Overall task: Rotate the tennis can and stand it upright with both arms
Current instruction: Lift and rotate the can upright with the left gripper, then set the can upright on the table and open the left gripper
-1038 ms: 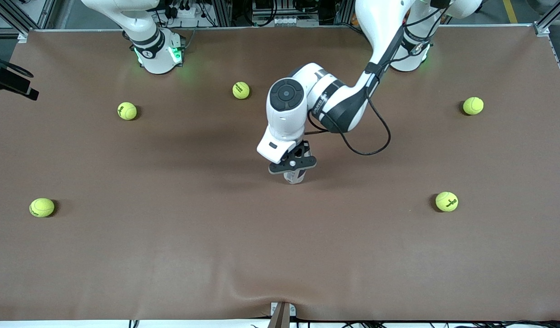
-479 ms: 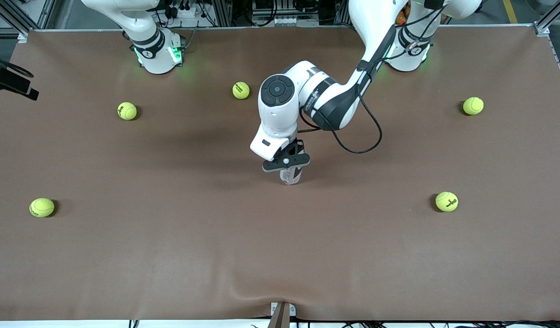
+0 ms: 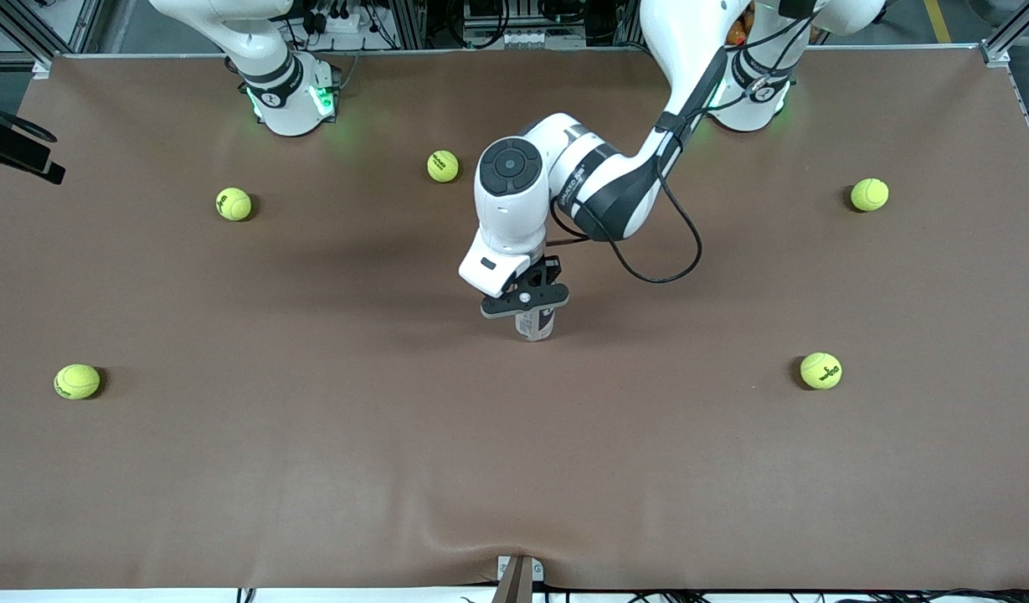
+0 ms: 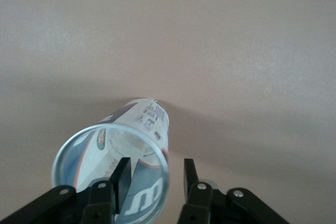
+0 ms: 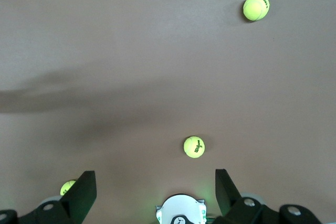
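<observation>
- Left hand point(image 4: 152, 174) (a second ago clenched on the tennis can point(image 4: 123, 150)) now has its fingers parted around the rim; the can stands upright on the worktop point(image 3: 313, 435) beneath it.
- Right hand point(image 5: 152, 187) waits, released, high above.
- Uprighting looks done.

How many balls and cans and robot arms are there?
Yellow-green tennis balls: 5
Tennis can: 1
Robot arms: 2
Total: 8
</observation>
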